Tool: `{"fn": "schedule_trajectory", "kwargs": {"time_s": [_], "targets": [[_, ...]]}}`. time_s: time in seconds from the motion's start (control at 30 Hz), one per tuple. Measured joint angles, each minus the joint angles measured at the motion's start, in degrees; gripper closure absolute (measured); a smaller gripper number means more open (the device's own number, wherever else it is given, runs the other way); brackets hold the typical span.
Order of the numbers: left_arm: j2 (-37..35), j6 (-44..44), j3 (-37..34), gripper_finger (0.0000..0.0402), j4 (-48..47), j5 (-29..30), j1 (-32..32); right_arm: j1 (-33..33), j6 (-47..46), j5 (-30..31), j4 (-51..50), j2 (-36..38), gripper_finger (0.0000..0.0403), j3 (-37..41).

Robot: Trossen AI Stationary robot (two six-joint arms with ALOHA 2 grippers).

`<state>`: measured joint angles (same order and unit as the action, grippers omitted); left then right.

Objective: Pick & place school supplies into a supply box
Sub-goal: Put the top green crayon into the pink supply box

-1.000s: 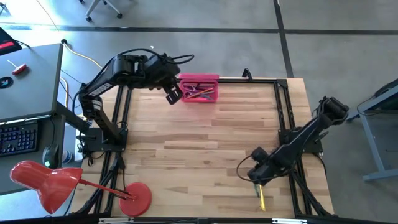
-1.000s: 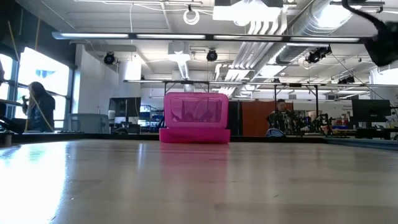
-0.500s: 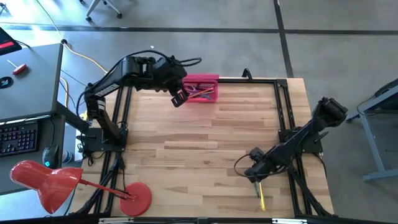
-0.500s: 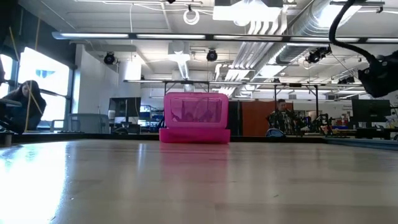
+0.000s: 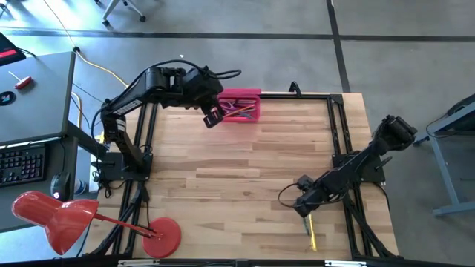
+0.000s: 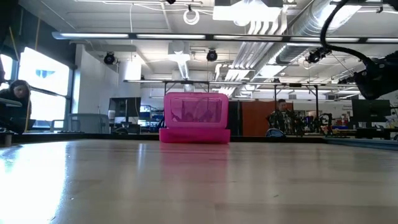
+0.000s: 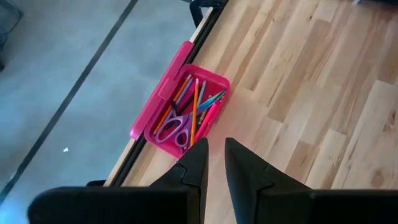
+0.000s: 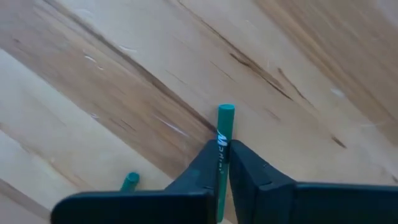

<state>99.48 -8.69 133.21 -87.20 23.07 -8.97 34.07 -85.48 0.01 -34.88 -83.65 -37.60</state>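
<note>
I see a bright pink translucent plastic box (image 7: pixel 180 106) holding purple-handled scissors (image 7: pixel 175 129) and an orange pencil (image 7: pixel 194 107); my right gripper (image 8: pixel 222 163) pinches a green pen (image 8: pixel 224 134).

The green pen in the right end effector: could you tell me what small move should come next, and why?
Probably lift it clear of the table. The right end effector is shut on the green pen near the table's front edge, while the open pink box sits at the far edge.

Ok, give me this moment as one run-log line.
left hand: narrowly open, empty, beside supply box | right hand: shut on green pen | yellow pencil: on table | box: open, holding supplies
</note>
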Motion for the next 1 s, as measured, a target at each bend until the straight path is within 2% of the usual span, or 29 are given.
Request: {"fn": "schedule_trajectory", "kwargs": {"time_s": [0.07,0.23,0.3,0.43,0.5,0.57,0.7,0.83,0.9,1.0], "targets": [[0.0,1.1,0.0,0.0318,-0.55,0.0,0.0,-1.7,3.67,-0.63,-0.53,-0.04,0.0389,-0.94],[0.0,1.9,-0.05,0.0318,-2.89,-0.04,0.0,-9.83,15.25,6.37,-0.52,0.74,0.0396,-6.04],[-0.02,3.08,-0.26,0.0318,-2.9,-0.13,0.0,-14.48,24.02,9.48,0.64,0.72,0.0399,-8.99],[-0.04,3.98,-0.26,0.0318,-2.85,-0.31,0.0,-24.33,45.08,20.16,8.48,0.56,0.0393,-15.21],[-0.04,4.35,-0.26,0.0318,-2.84,-0.34,0.0,-29.26,56.0,22.4,15.45,-0.16,0.0392,-18.1],[-0.04,5.13,-0.28,0.0318,-2.84,-0.46,0.0,-34.32,65.83,21.85,21.21,-1.62,0.0392,-20.8],[-0.04,5.91,-0.28,0.0318,-2.83,-2.01,0.0,-42.98,83.16,18.16,25.6,-7.47,0.0392,-26.51],[-0.04,7.48,-0.28,0.0318,-2.82,-4.51,0.0,-48.98,93.73,14.39,26.8,-16.77,0.0392,-32.22],[-0.04,9.05,-0.28,0.0318,-2.8,-5.05,0.0,-51.08,99.15,17.78,26.78,-21.66,0.0392,-35.49],[-0.04,10.14,-0.3,0.0318,-2.82,-6.35,0.0,-53.1,107.21,27.36,25.37,-27.89,0.0392,-40.23]]}}
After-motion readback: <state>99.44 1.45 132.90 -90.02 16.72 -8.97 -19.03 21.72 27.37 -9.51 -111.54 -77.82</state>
